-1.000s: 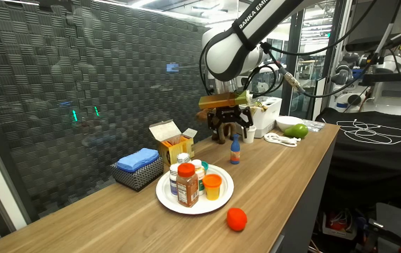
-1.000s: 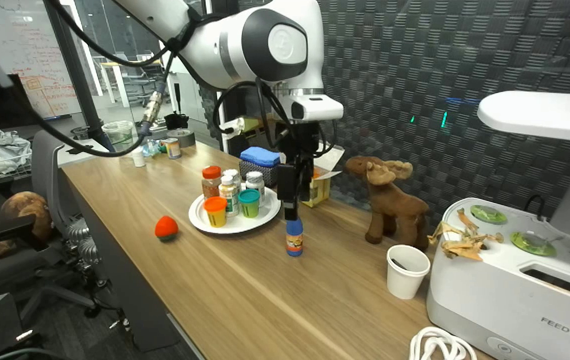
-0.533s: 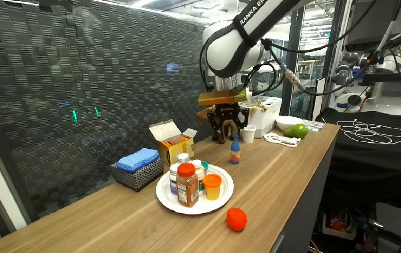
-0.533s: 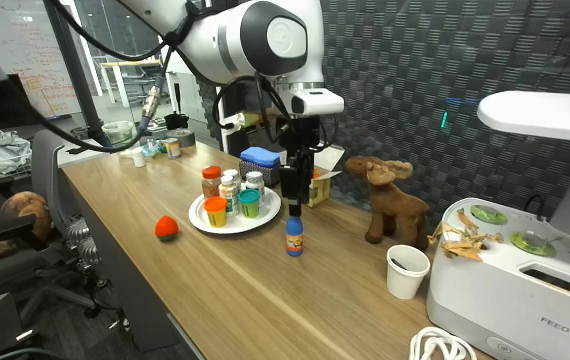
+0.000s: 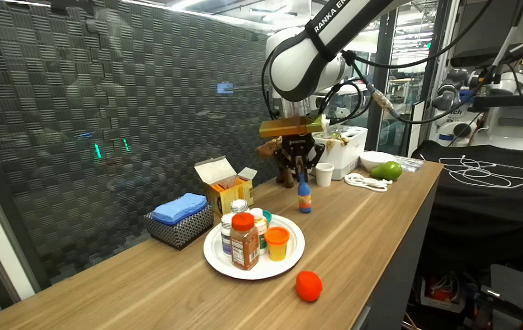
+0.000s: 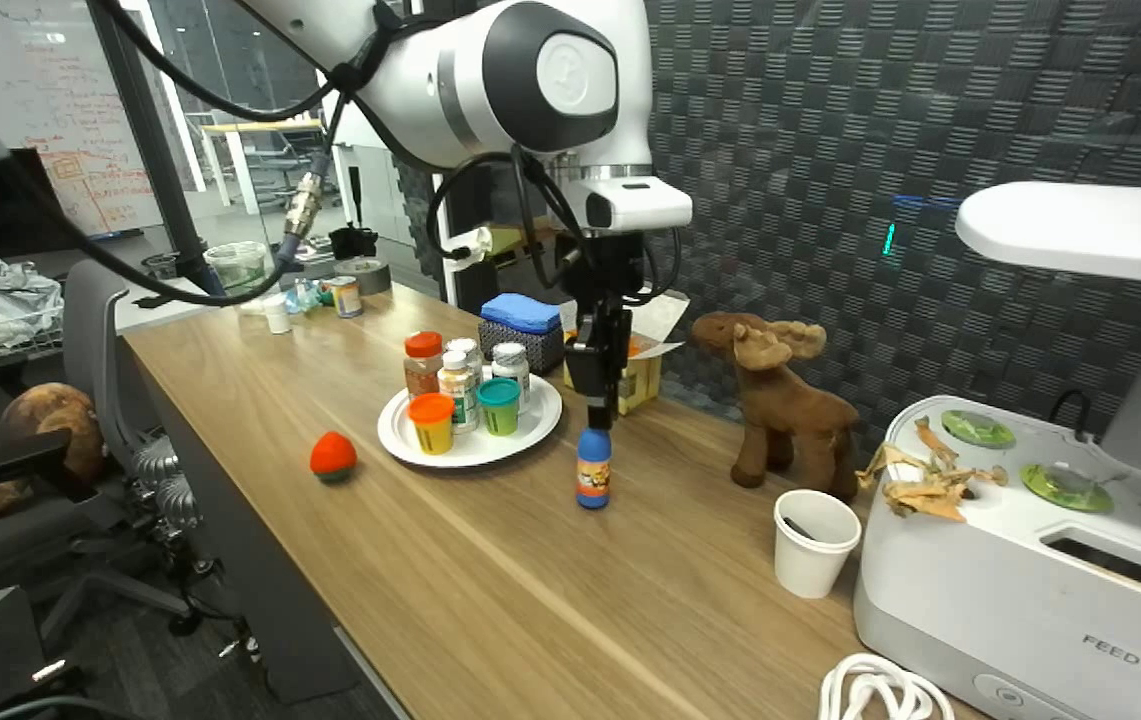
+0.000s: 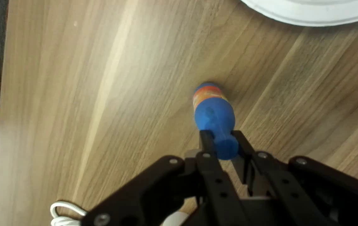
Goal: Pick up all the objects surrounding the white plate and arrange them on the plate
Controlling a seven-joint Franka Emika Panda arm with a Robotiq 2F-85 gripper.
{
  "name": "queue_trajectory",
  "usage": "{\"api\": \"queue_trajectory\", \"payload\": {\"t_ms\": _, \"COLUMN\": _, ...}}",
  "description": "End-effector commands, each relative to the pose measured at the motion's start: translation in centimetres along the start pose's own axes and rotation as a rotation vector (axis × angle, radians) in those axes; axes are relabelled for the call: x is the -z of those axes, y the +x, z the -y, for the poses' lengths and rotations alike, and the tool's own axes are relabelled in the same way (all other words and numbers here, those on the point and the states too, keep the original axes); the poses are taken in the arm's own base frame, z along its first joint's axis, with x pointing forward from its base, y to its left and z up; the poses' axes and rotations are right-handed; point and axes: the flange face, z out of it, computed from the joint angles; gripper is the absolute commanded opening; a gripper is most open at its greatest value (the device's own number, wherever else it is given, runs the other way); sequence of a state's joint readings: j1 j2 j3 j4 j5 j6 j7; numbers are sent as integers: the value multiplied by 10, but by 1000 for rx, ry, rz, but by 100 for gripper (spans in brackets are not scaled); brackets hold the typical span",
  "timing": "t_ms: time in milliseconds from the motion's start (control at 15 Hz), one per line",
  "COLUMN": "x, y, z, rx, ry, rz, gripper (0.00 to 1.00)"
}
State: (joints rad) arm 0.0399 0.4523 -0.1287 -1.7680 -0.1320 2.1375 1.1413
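Observation:
My gripper (image 7: 222, 138) is shut on the neck of a small blue bottle (image 7: 216, 113) with an orange label. In both exterior views the bottle (image 6: 593, 472) stands upright beside the plate, its base on or very close to the table. The white plate (image 5: 296, 250) carries a red-capped spice jar (image 5: 244, 245), three white pill bottles (image 6: 459, 392), an orange-lidded cup (image 5: 277, 244) and a teal-lidded cup (image 6: 499, 407). Off the plate, an orange-red ball (image 5: 308, 286) rests on the table. Only the plate's rim (image 7: 317, 17) shows in the wrist view.
Behind the plate are an open yellow box (image 5: 230, 195) and a dark box topped with blue cloth (image 5: 180, 208). A brown moose figure (image 6: 792, 410), a white paper cup (image 6: 812, 550), a white planter (image 6: 1020, 610) and a white cord (image 6: 885, 690) stand near the arm.
The gripper stayed at about the same height and its fingers went from wide apart to closed around the bottle's neck. The bottle shifted slightly toward the wall side. Everything on the plate stayed put.

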Motion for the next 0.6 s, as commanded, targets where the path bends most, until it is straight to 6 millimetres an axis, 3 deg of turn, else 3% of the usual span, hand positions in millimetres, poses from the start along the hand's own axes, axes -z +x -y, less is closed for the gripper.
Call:
{"api": "queue_trajectory", "payload": {"t_ms": 0, "x": 25, "y": -5, "z": -11, "rx": -13, "ry": 51, "rz": -26, "gripper": 9}}
{"api": "queue_trajectory", "payload": {"t_ms": 333, "x": 70, "y": -37, "z": -26, "rx": 88, "ry": 93, "rz": -113, "gripper": 9}}
{"api": "queue_trajectory", "payload": {"t_ms": 533, "x": 83, "y": -68, "z": -32, "rx": 127, "ry": 167, "rz": -90, "gripper": 9}}
